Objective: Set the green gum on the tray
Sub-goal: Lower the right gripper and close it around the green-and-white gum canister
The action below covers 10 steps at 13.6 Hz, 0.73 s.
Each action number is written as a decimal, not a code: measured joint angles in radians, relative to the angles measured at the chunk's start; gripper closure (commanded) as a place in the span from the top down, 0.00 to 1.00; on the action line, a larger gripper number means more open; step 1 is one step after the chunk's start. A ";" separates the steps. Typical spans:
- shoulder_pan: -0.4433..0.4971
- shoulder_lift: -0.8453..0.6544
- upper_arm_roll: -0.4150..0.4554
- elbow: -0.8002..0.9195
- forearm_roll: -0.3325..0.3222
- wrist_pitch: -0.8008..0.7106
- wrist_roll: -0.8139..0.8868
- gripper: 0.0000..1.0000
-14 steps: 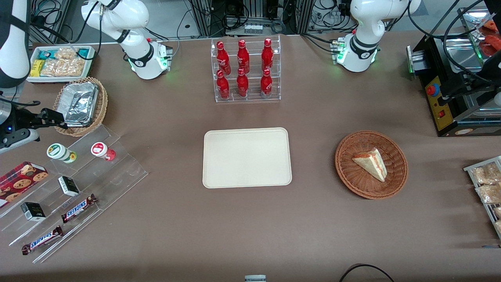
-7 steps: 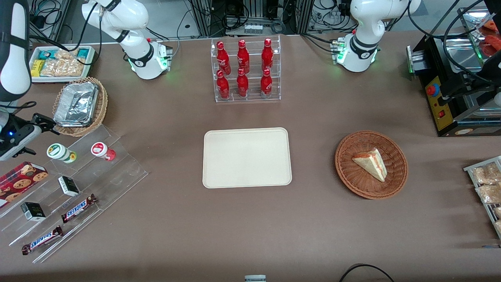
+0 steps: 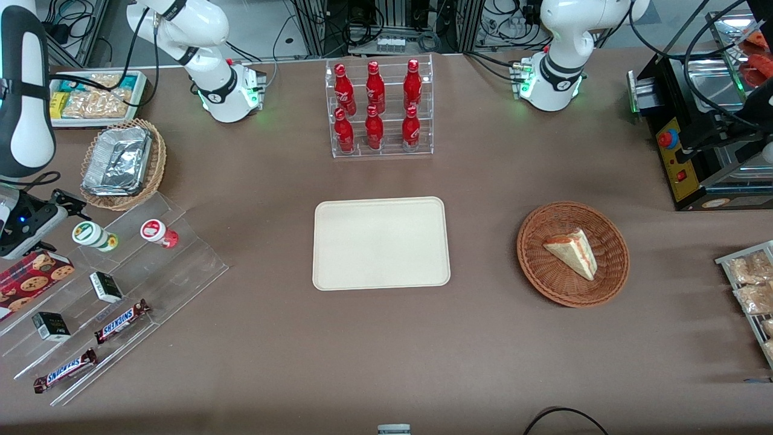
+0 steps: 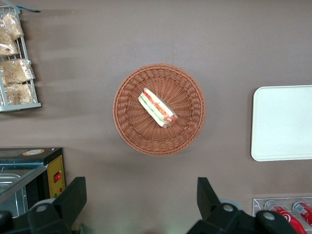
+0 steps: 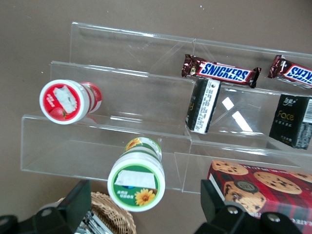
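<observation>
gripper (image 5: 141,214): fingers spread apart, holding nothing; hovering just above the green gum (image 5: 136,179)
green gum (image 3: 94,235): upright on the clear stand (image 3: 121,284); tray (image 3: 381,243) well apart

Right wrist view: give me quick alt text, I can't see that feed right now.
The open end effector hovers above the green gum, which stands on a clear acrylic step rack beside a red gum canister. Snickers bars, small black boxes and a cookie box share the rack.

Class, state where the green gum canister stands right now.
The green gum stands on the clear stepped rack beside the red gum, toward the working arm's end; the gripper hovers above it, jaws open.
</observation>
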 measured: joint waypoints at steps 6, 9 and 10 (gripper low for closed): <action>0.000 0.015 0.000 -0.056 0.000 0.069 0.000 0.75; -0.004 0.026 0.000 -0.056 0.000 0.072 -0.012 0.13; -0.007 0.029 0.000 -0.056 0.000 0.073 -0.016 0.01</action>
